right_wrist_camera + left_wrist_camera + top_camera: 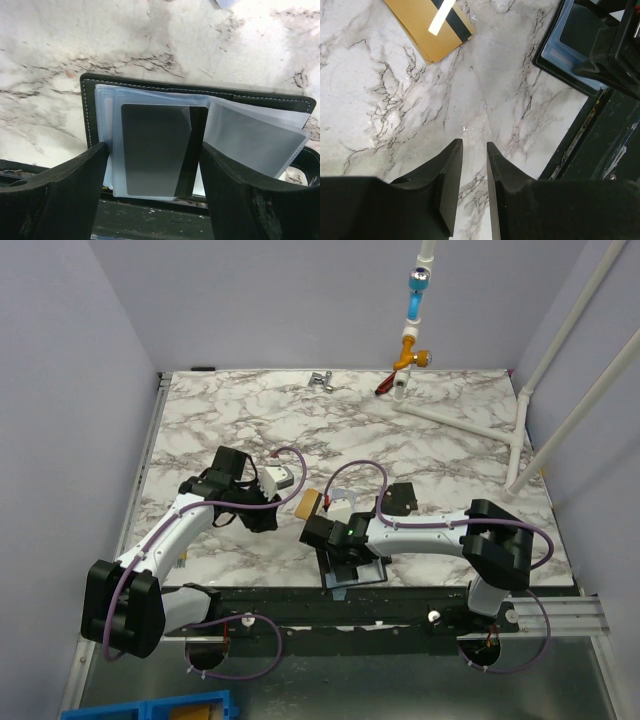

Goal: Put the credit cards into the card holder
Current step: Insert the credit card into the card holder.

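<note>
The card holder [90, 107] lies open at the table's near edge, its clear sleeves fanned out, also seen in the top view [372, 572] and the left wrist view [555, 52]. A grey credit card [155, 150] with a dark stripe sits in one sleeve. My right gripper [154, 165] is open just above it, one finger on each side of the card. The gold-tan credit card [420, 22] with a dark stripe lies flat on the marble [308, 503]. My left gripper [474, 145] hovers short of it, jaws narrowly apart with nothing between them [272, 522].
A smaller black case [402, 498] lies behind the right arm. A pale flat corner [227, 2] shows beyond the holder. A metal clip [321, 380], an orange fitting [408, 355] and a white pipe frame [470, 418] stand at the back. A black rail [400, 612] runs along the front edge.
</note>
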